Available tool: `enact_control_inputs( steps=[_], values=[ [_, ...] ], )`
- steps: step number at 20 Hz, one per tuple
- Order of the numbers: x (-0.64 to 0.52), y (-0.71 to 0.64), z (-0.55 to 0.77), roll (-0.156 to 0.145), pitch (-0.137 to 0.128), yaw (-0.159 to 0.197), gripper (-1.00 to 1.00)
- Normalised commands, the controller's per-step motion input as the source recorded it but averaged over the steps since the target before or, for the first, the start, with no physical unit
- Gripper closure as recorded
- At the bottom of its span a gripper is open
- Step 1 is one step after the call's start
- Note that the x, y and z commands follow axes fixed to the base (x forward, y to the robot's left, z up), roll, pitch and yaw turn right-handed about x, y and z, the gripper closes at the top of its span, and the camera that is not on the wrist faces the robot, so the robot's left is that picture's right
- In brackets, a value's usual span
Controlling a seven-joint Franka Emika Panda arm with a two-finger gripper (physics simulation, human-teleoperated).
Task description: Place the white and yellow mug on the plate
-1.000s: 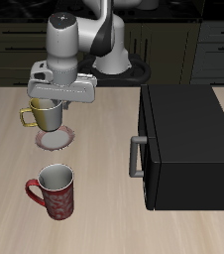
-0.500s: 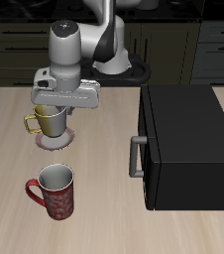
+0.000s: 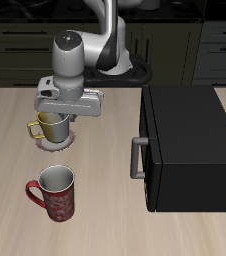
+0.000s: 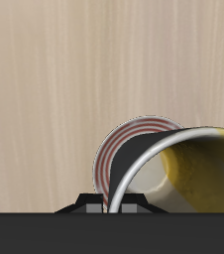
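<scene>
The white and yellow mug (image 3: pixel 51 127) is upright with its loop handle (image 3: pixel 33 127) pointing sideways. It sits low over the plate (image 3: pixel 57 143), whose reddish-pink rim shows under it. My gripper (image 3: pixel 61 113) is directly above the mug and shut on its rim. In the wrist view the mug's rim and pale inside (image 4: pixel 188 167) fill the area close to the gripper, with the plate's striped rim (image 4: pixel 124 144) partly covered by the mug. I cannot tell whether the mug's base touches the plate.
A dark red patterned mug (image 3: pixel 56 193) with a red handle stands nearer the table's front edge. A black microwave (image 3: pixel 190 147) with its handle (image 3: pixel 136 158) stands beside the plate.
My gripper has come down with the mug, from above the plate to low over it. The mug covers more of the plate now.
</scene>
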Motion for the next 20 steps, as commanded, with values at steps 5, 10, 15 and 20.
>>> enact_control_inputs(
  steps=[5,10,15,20],
  values=[
    [-0.07,-0.03,-0.09,-0.027,0.019,-0.018,1.0],
    [0.01,-0.05,-0.15,-0.019,0.048,0.001,1.0],
    [0.02,-0.07,-0.12,-0.034,0.041,-0.009,1.0],
    [0.02,0.06,-0.05,0.004,0.001,0.016,1.0]
  ],
)
